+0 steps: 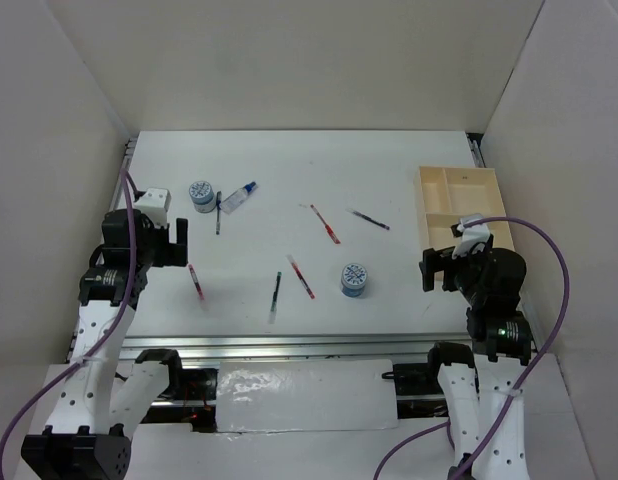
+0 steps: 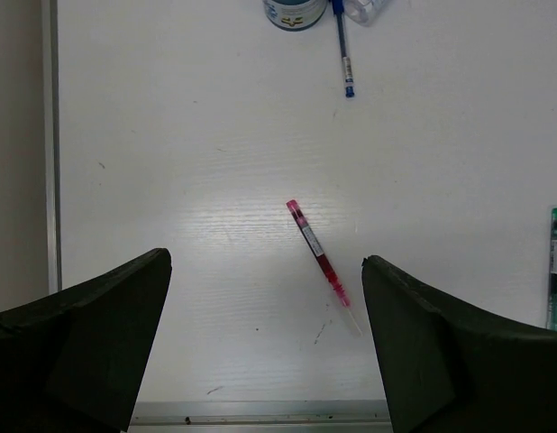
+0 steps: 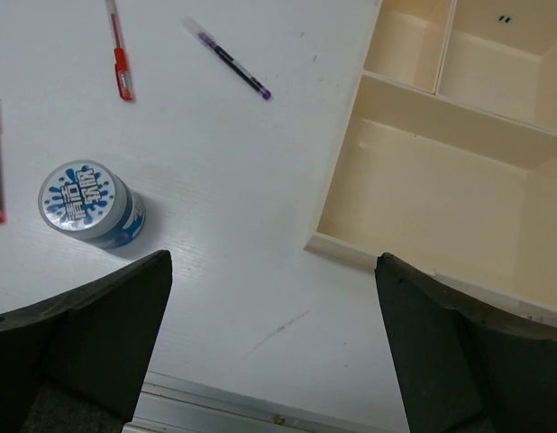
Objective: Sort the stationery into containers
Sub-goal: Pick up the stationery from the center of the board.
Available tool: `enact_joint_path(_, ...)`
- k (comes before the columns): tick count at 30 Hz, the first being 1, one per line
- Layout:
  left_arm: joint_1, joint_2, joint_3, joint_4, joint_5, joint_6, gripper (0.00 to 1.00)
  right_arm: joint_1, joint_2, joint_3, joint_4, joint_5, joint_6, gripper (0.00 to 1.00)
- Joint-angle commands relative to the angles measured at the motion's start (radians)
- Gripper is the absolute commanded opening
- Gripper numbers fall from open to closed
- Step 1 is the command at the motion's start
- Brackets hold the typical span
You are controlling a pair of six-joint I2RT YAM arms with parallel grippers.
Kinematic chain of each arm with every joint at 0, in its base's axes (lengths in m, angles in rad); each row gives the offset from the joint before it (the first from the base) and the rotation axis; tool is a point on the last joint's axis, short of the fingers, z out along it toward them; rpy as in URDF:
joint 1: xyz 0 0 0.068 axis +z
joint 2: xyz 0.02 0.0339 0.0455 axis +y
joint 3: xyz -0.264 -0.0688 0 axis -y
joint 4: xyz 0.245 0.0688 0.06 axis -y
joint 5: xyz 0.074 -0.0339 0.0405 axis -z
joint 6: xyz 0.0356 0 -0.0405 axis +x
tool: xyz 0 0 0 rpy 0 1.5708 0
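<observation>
Wide-gaping, empty left claw (image 2: 265, 262) hovering over slim red pen (image 2: 319, 255) lying lower centre. Empty right claw (image 3: 274, 260) gaping too, with round blue-white tub (image 3: 87, 203) sitting left and smooth beige divided tray (image 3: 423, 194) upper right.

Tray (image 1: 426, 205) at far right of table (image 1: 289, 160); pens (image 1: 325, 224), two tubs (image 1: 355, 279) and bottle (image 1: 240, 197) left of it

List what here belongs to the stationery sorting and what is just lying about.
For the job:
six pens
two patterned tubs
white bottle with blue cap
divided beige tray

Lying about:
nothing loose that I can see; only the fixed metal rail
</observation>
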Motion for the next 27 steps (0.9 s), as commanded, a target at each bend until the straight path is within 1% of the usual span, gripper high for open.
enact_joint_path(1, 0.006, -0.004, 0.026, 0.022, -0.046, -0.006, 0.99, -0.009, 0.008, -0.004, -0.006, -0.016, -0.01, 1.0)
enact_joint_path(6, 0.006, -0.003, 0.057, -0.045, -0.081, -0.017, 0.99, -0.014, 0.019, -0.007, -0.005, -0.019, -0.013, 1.0)
enact_joint_path(10, 0.006, -0.006, 0.048, -0.051, -0.08, -0.008, 0.99, -0.014, 0.054, 0.007, -0.02, -0.051, -0.031, 1.0)
enact_joint_path(13, 0.003, -0.014, 0.025, -0.044, 0.005, 0.023, 0.99, -0.003, 0.132, 0.061, -0.049, -0.103, -0.03, 1.0)
enact_joint_path(14, 0.006, -0.012, 0.026, -0.044, 0.011, 0.023, 0.99, 0.02, 0.207, 0.111, -0.067, -0.121, -0.021, 0.98)
enact_joint_path(15, 0.005, -0.009, 0.025, -0.044, 0.007, 0.023, 0.99, 0.041, 0.249, 0.136, -0.092, -0.121, -0.006, 0.97)
enact_joint_path(16, 0.005, -0.007, 0.025, -0.044, 0.005, 0.02, 0.99, 0.066, 0.289, 0.159, -0.104, -0.111, 0.01, 0.94)
enact_joint_path(17, 0.006, -0.004, 0.022, -0.044, 0.009, 0.021, 0.99, 0.125, 0.365, 0.195, -0.112, -0.097, 0.019, 0.93)
enact_joint_path(19, 0.006, -0.006, 0.017, -0.039, 0.007, 0.021, 0.99, 0.191, 0.45, 0.214, -0.103, -0.048, 0.045, 0.93)
enact_joint_path(20, 0.003, -0.006, 0.017, -0.038, 0.002, 0.02, 0.99, 0.251, 0.471, 0.22, -0.098, -0.028, 0.048, 0.93)
enact_joint_path(23, 0.006, -0.012, 0.011, -0.031, -0.003, 0.017, 0.99, 0.357, 0.571, 0.245, -0.074, 0.073, 0.077, 0.95)
enact_joint_path(24, 0.006, -0.015, 0.008, -0.031, -0.003, 0.017, 0.99, 0.443, 0.591, 0.246, -0.069, 0.102, 0.099, 0.96)
enact_joint_path(25, 0.006, -0.017, 0.005, -0.027, -0.007, 0.017, 0.99, 0.484, 0.629, 0.248, -0.062, 0.163, 0.113, 0.98)
enact_joint_path(27, 0.006, -0.011, 0.005, -0.027, -0.007, 0.015, 0.99, 0.582, 0.665, 0.243, -0.04, 0.214, 0.148, 1.0)
